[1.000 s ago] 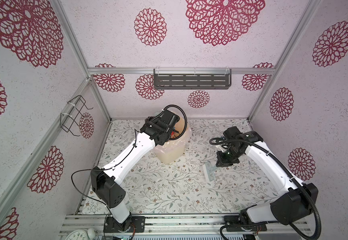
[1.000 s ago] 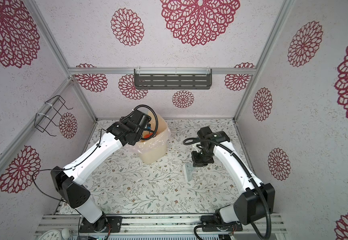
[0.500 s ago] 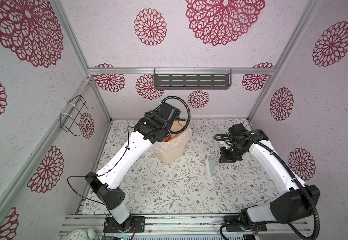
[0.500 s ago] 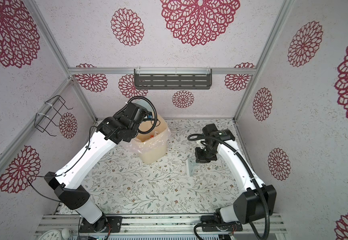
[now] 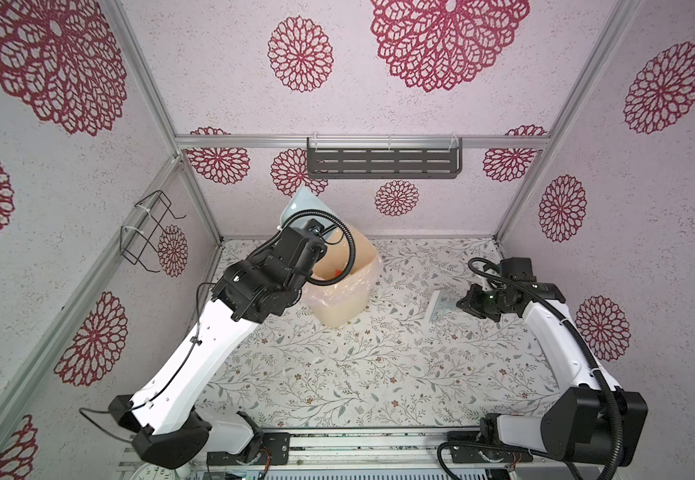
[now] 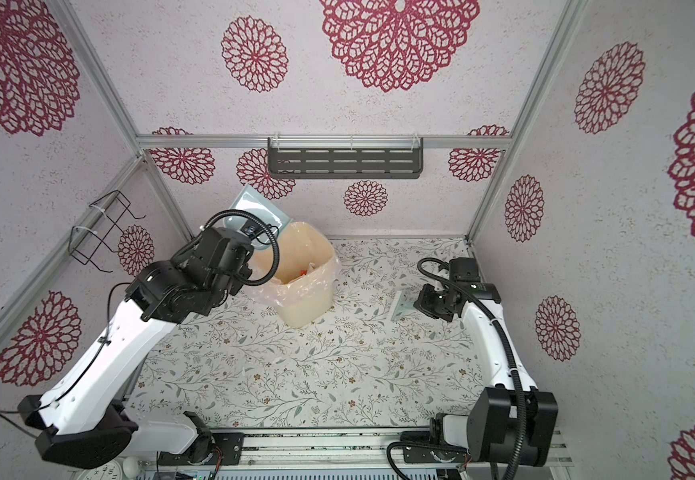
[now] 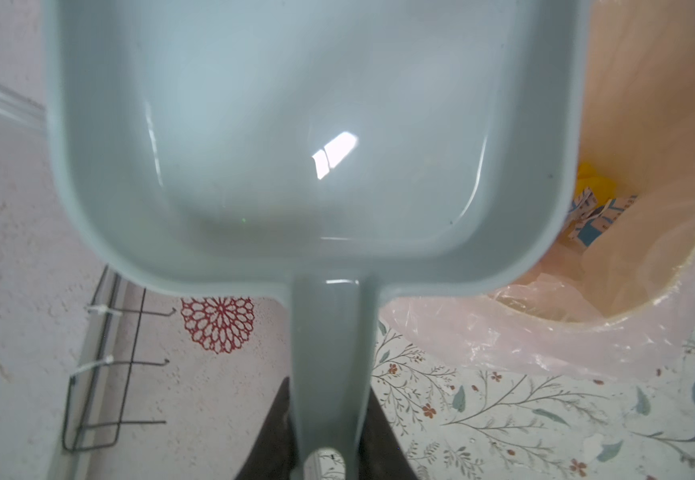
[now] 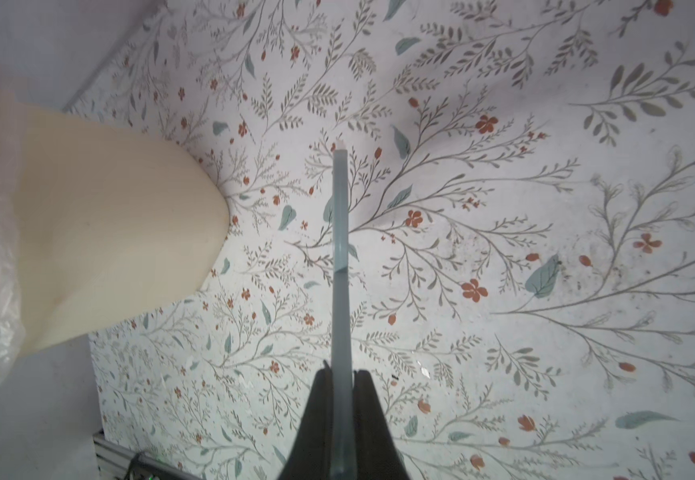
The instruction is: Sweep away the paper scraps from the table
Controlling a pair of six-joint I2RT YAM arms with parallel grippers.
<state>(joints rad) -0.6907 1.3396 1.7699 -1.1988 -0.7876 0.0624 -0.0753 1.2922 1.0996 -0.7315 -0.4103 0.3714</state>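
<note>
1. Front of the table looks basically swept. There are a few tiny white specks mid-table, too small to call.
2. Next the right gripper, clamped on the brush, low over the table. Can't tell if it's touching.
3. Then the bin. The paper scraps, yellow and printed white, are down inside it.
4. Furthest back, the left gripper grasps the dustpan handle, and the pan is raised by the bin rim and empty. I'd say it's nearly done.

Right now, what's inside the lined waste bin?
Paper scraps: yellow and blue-printed white ones, plus a red bit in both top views. The blue dustpan and left arm hide the rest of the bin.
</note>
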